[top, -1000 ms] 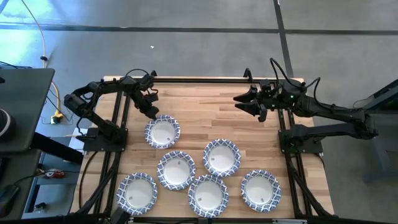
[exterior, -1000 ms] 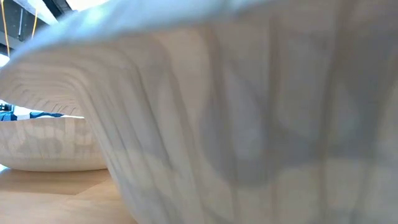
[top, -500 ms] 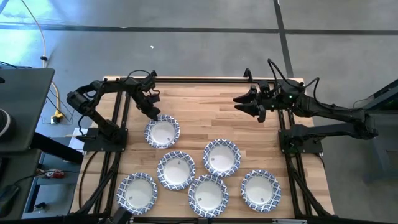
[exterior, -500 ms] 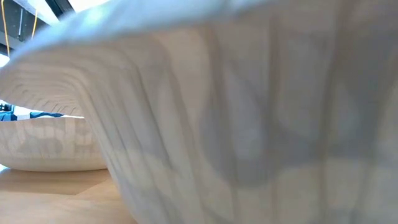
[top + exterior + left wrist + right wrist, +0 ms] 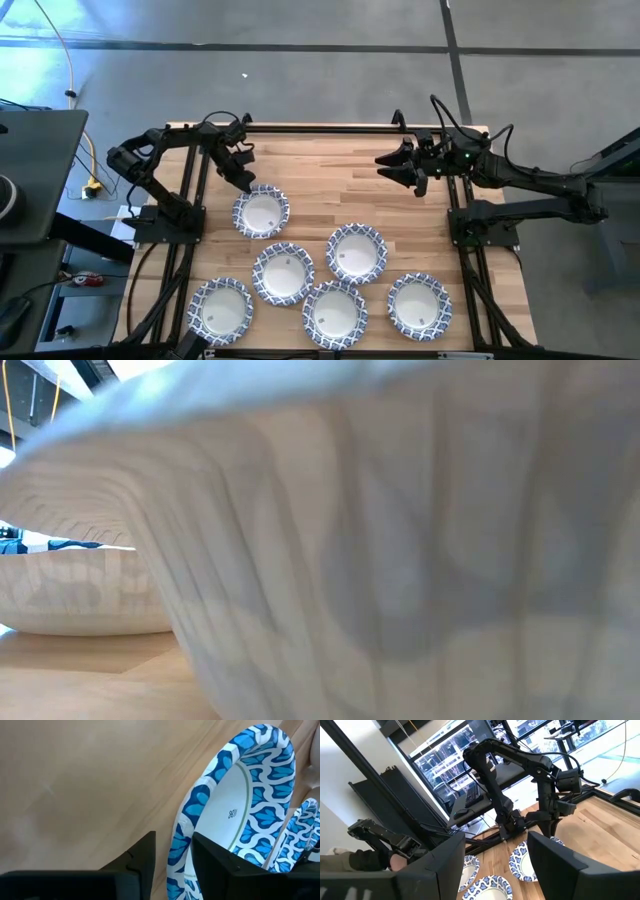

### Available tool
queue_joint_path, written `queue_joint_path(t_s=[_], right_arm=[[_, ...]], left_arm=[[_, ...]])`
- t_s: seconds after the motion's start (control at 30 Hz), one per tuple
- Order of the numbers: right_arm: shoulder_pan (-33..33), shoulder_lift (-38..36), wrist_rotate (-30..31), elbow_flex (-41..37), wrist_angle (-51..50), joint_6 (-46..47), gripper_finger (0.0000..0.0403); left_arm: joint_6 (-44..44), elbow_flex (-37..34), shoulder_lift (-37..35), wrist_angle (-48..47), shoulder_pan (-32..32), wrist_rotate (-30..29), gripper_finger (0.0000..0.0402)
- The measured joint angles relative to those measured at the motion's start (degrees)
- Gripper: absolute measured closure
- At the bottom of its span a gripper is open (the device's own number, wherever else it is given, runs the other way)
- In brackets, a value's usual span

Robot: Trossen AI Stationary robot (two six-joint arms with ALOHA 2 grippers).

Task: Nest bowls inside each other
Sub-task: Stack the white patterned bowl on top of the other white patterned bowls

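Straddling the blue-patterned rim of the far-left bowl (image 5: 261, 213) with my left gripper (image 5: 246, 186), I have one finger on each side of its edge, the jaws narrowed around it, though I cannot tell whether they are pressing the rim. That bowl sits on the wooden table (image 5: 330, 170), nearest my left arm. Five more bowls lie flat and separate nearer the front: one at the centre (image 5: 283, 272), one to its right (image 5: 356, 252), and three along the front edge (image 5: 221, 308) (image 5: 334, 312) (image 5: 419, 304). My right gripper (image 5: 383, 166) hangs above the far right of the table, jaws wide apart and holding nothing.
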Motion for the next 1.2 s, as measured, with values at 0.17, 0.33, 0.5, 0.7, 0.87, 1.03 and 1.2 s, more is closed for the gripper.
queue_joint_path(t_s=[0.17, 0.33, 0.5, 0.7, 0.87, 1.03, 1.2], right_arm=[[0.0, 0.0, 0.0, 0.0, 0.0, 0.0, 0.0197], [0.0, 0.0, 0.0, 0.0, -0.2, -0.1, 0.0197], [0.0, 0.0, 0.6, 0.0, -0.4, -0.5, 0.0197], [0.0, 0.0, 0.6, 0.0, -0.5, -0.4, 0.0197], [0.0, 0.0, 0.6, 0.0, -1.3, -0.8, 0.0197], [0.0, 0.0, 0.6, 0.0, -1.3, -1.0, 0.0197], [0.0, 0.0, 0.6, 0.0, -1.5, -1.0, 0.0197]], left_arm=[[0.2, 0.0, 0.0, -0.2, 0.0, 0.3, 0.0313], [1.6, 1.4, 0.0, -2.5, 0.0, 0.5, 0.0316], [2.1, 4.2, 0.0, -4.3, 0.0, 0.6, 0.0316], [2.1, 5.4, 0.0, -4.3, 0.0, 0.6, 0.0324], [2.1, 5.4, 0.0, -4.2, 0.0, 0.4, 0.0331], [1.9, 5.4, 0.0, -3.5, 0.0, -0.3, 0.0316], [1.4, 5.4, 0.0, -2.8, 0.0, -1.1, 0.0283]])
